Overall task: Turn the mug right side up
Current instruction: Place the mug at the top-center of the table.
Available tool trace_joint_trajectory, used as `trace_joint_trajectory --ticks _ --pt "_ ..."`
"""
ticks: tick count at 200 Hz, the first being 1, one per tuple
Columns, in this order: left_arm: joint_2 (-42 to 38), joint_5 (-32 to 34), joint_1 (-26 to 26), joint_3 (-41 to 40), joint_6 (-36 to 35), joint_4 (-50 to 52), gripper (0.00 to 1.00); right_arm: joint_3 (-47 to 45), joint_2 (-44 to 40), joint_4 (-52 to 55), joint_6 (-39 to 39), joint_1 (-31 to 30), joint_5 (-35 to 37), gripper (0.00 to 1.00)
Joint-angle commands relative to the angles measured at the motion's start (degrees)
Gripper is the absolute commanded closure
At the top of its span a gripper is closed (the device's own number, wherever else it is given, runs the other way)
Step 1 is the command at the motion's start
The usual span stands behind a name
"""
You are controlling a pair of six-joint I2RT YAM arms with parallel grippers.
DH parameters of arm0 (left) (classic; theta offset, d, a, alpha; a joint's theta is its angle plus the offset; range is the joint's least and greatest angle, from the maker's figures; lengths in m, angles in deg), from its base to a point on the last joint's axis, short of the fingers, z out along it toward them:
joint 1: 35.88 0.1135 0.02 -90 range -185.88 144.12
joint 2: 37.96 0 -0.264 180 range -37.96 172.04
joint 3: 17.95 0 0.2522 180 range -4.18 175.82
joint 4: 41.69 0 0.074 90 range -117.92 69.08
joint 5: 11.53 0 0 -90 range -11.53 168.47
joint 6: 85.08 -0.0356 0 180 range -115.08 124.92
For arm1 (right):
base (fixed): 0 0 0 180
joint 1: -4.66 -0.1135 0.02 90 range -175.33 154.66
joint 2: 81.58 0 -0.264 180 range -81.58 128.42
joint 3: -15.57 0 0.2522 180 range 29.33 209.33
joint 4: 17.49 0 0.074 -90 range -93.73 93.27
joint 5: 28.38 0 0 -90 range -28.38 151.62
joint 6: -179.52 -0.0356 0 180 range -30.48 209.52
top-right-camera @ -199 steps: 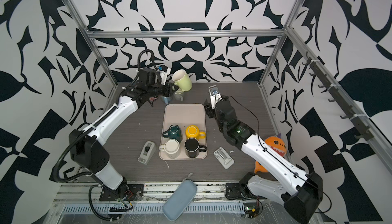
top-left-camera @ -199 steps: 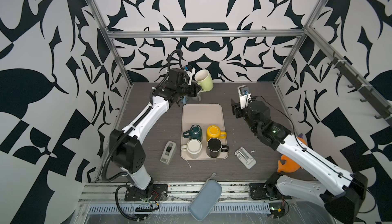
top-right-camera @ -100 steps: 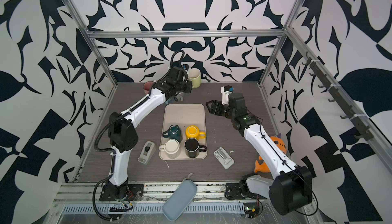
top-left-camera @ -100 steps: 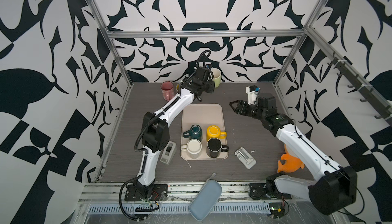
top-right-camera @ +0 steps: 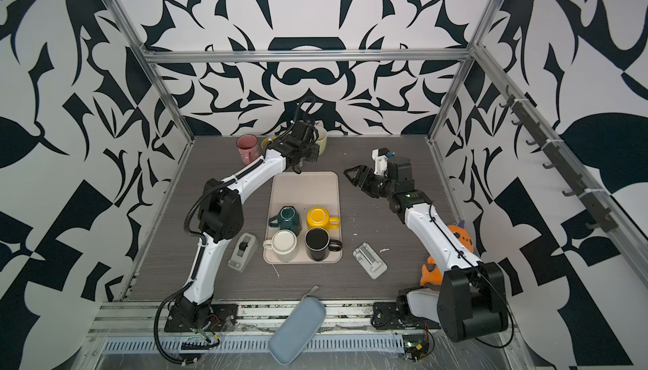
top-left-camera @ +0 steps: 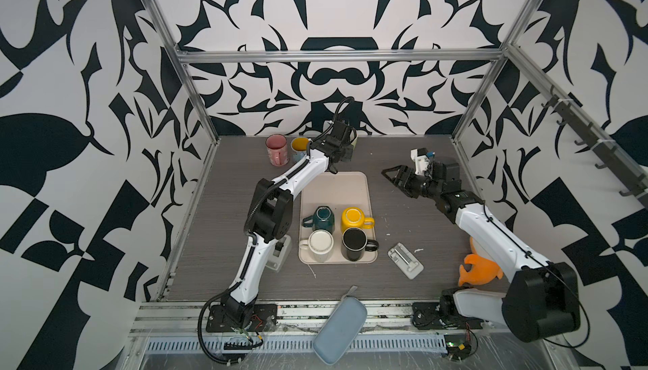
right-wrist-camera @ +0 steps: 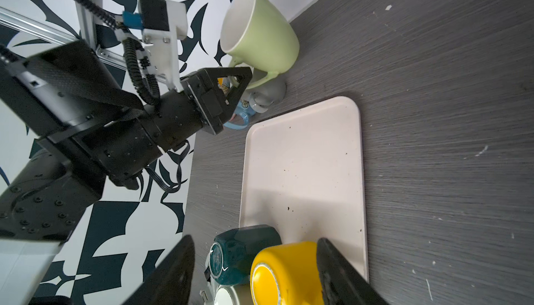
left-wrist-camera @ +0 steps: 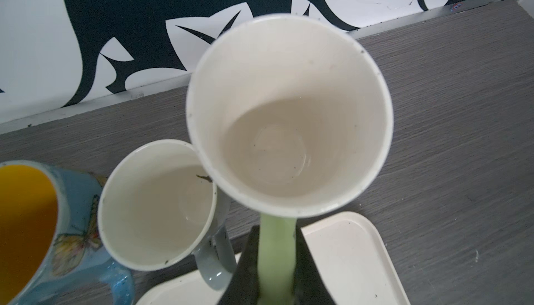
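Left jaws still pinching green mug [right-wrist-camera: 265, 37], now mouth-up, lower

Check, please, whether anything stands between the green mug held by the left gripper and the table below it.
Nothing visible lies under the green mug; the table there looks bare. The grey mug stands close beside it, near the left gripper, so that side is tight.
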Motion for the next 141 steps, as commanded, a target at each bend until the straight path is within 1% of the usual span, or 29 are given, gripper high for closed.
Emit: trace_joint_trajectory --ticks 1,41,141 --pt "-0.7 1.19 -0.07 0.52 1.81 -5.67 1.0 -0.58 -0.78 -3.19 -1.01 0.44 -1.39 0.3" --pt "0.82 0.51 -0.07 -0.25 2.6 -7.41 1.0 -1.45 -0.73 -3.89 -1.37 0.52 -1.6 0.3" --pt "3.8 -0.08 -0.07 -0.4 4.28 -7.15 1.0 -2.1 -0.56 -3.93 -1.52 0.7 -1.36 0.3"
